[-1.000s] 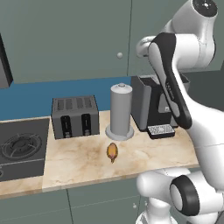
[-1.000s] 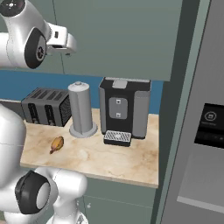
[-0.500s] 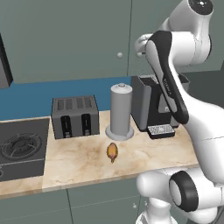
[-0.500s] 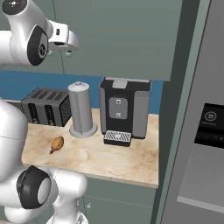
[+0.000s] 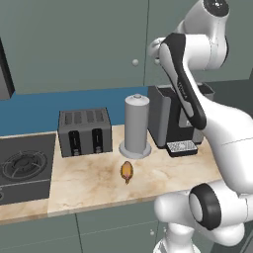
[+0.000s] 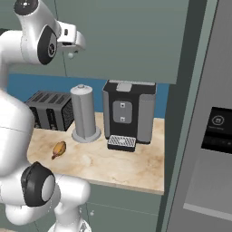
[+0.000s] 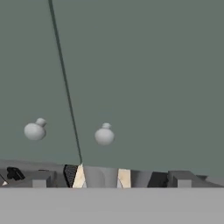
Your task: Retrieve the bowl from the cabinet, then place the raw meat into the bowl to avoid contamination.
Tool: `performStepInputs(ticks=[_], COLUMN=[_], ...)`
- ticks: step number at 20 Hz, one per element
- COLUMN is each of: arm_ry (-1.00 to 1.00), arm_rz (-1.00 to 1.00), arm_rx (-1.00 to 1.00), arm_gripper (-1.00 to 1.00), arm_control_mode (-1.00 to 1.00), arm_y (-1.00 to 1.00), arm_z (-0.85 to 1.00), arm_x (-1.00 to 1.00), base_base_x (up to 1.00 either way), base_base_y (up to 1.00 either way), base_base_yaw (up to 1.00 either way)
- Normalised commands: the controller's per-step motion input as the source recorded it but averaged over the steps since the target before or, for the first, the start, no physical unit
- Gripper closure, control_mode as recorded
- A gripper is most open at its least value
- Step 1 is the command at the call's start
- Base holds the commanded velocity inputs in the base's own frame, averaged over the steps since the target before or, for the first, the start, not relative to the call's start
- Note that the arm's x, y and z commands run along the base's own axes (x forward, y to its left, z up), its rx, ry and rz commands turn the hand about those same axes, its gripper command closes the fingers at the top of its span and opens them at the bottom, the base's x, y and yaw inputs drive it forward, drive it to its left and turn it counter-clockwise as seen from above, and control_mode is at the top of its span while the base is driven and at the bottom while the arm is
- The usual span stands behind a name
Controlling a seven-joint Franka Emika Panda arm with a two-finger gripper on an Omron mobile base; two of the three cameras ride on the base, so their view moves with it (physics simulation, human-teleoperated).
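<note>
The robot's hand (image 6: 72, 49) is raised high before the closed doors of the grey-green cabinet (image 5: 74, 44), its fingers spread wide and holding nothing. In the hand view, two small round pale knobs sit either side of the seam between the doors: one knob (image 7: 104, 134) on one door and its twin (image 7: 35, 130) on the other, both just ahead of the hand and apart from it. The same near knob (image 5: 135, 63) shows in the left base view beside the arm's upper link.

Below, on the marble-patterned bench (image 5: 163, 178), the raw meat (image 5: 127, 170) lies on its own toward the front edge, just in front of the tall grey canister (image 5: 136, 126). A dark toaster (image 5: 84, 131) stands to the canister's left, near a stovetop (image 5: 24, 165), and a black coffee machine (image 6: 129, 111) stands to its right. A tall grey appliance with a dark panel (image 6: 217, 129) is at the far right of the right base view.
</note>
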Motion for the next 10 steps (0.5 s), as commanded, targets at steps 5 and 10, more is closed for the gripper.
performStepInputs(ticks=[5, 10], arm_ry=[0.0, 0.0], arm_rz=[0.0, 0.0], arm_rx=[0.0, 0.0], arm_gripper=[-1.0, -1.0], arm_control_mode=[-1.0, -1.0], arm_y=[0.0, 0.0], arm_z=[-0.13, -0.17], arm_x=[0.24, 0.16], base_base_x=[0.0, 0.0], base_base_y=[0.0, 0.0], base_base_yaw=[0.0, 0.0])
